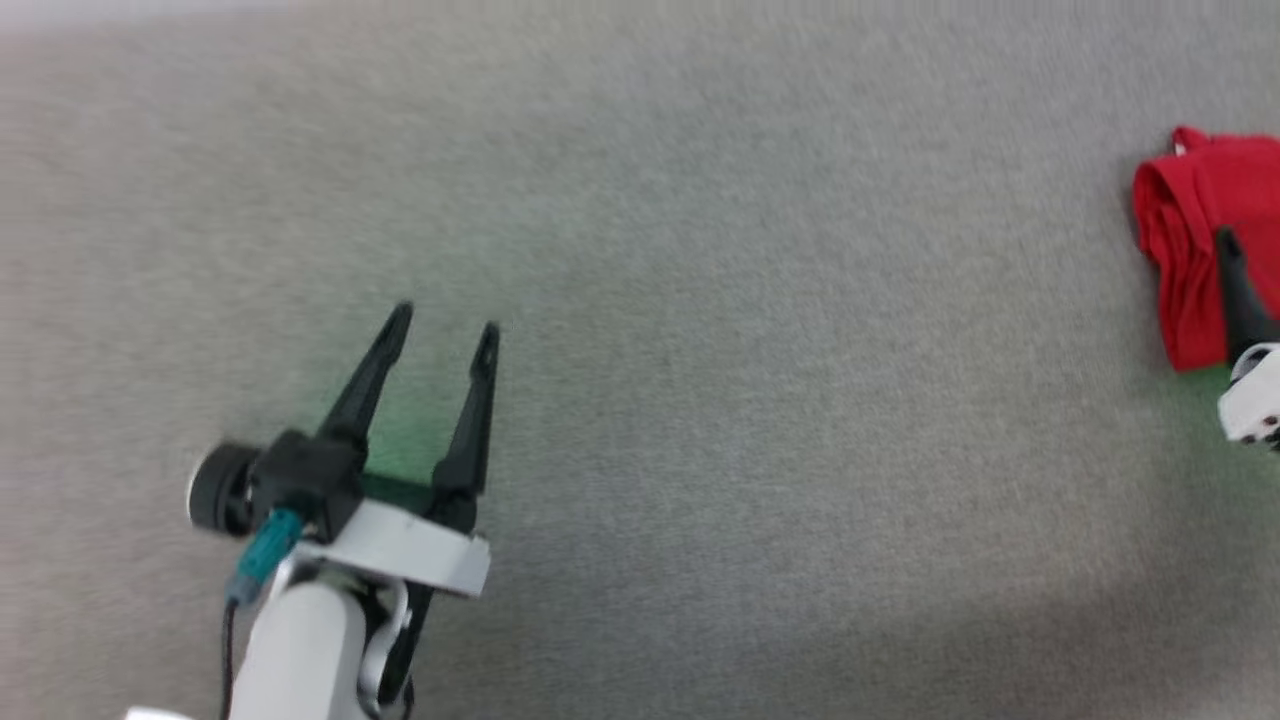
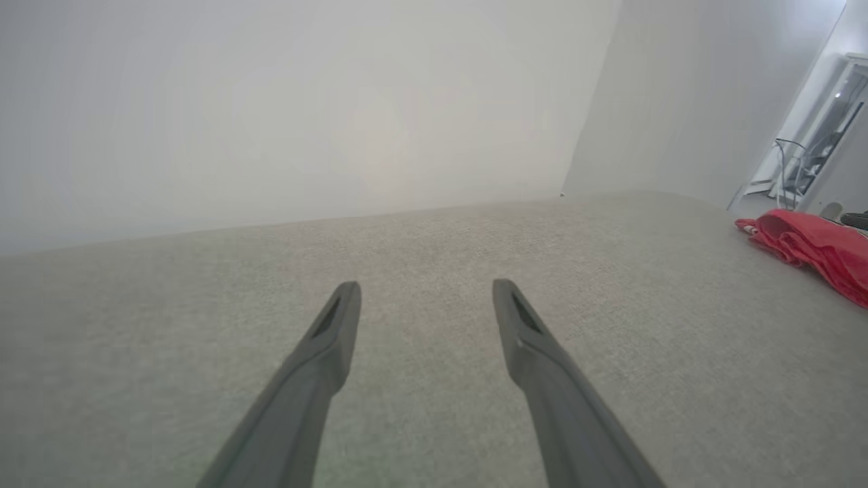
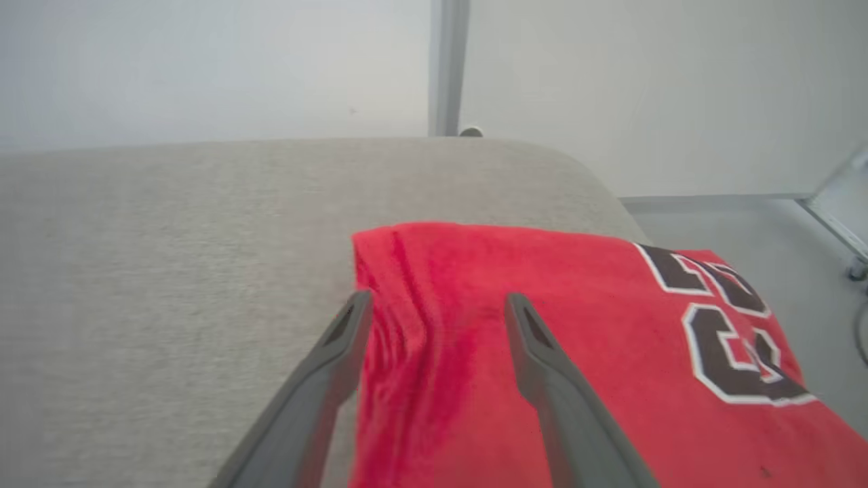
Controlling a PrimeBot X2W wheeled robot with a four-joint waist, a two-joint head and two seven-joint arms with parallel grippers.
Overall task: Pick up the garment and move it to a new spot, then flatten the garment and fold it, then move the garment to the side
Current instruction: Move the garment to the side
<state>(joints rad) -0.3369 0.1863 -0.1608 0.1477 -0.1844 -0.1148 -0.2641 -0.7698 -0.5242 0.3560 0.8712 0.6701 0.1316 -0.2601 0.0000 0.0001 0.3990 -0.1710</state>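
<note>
The garment (image 1: pixel 1195 250) lies folded at the far right of the grey fabric surface (image 1: pixel 640 400), cut off by the head view's edge. The right wrist view shows the garment (image 3: pixel 542 339) as red cloth with black white-outlined characters at its right. My right gripper (image 3: pixel 439 299) stands open just above the garment's left edge, with rumpled cloth below the gap and nothing held. One of its fingers (image 1: pixel 1240 300) shows over the cloth in the head view. My left gripper (image 1: pixel 446 322) is open and empty at the lower left, far from the garment (image 2: pixel 814 251).
The grey surface ends in a rounded corner (image 3: pixel 576 169) just beyond the garment, with floor (image 3: pixel 746 224) below it. White walls stand behind the surface, with a pale post (image 3: pixel 444 68) at their corner. Cables and equipment (image 2: pixel 800 163) stand past the garment.
</note>
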